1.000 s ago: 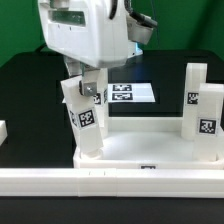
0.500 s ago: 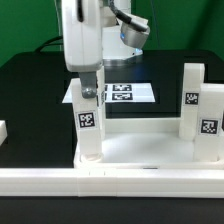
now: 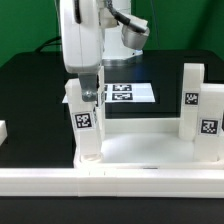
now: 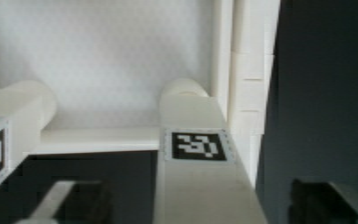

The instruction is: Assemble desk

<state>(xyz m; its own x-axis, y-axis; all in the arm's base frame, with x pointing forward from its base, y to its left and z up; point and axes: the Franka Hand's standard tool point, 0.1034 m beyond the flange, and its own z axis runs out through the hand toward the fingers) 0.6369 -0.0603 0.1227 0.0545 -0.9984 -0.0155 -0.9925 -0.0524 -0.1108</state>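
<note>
Black table [image 3: 30,80] carries everything; the desk's tabletop [image 3: 140,150] lies tray-side up along the table's near edge, sockets facing up so legs can be stood in them from above. Marker board [image 3: 125,92] lies flat toward the far edge, behind the arm [image 3: 85,30]. A leg [image 3: 87,125] stands upright in the socket at the tabletop's corner toward the exterior view's left, tag facing the camera; it looks seated, though whether it is fully screwed home I cannot tell from this angle. Two more legs [image 3: 200,105] stand at the corner toward the exterior view's right, one partly cut by the frame. A small white block [image 3: 3,130] sits at the frame's left limit, mostly cut off. The gripper [image 3: 88,88] hangs over the leg's top, fingers straddling it with a gap showing in the wrist view, so spread and apparently gripping nothing. In the wrist view the leg [image 4: 197,130] shows its tagged side down to its foot; fingertips are dark and blurred.
</note>
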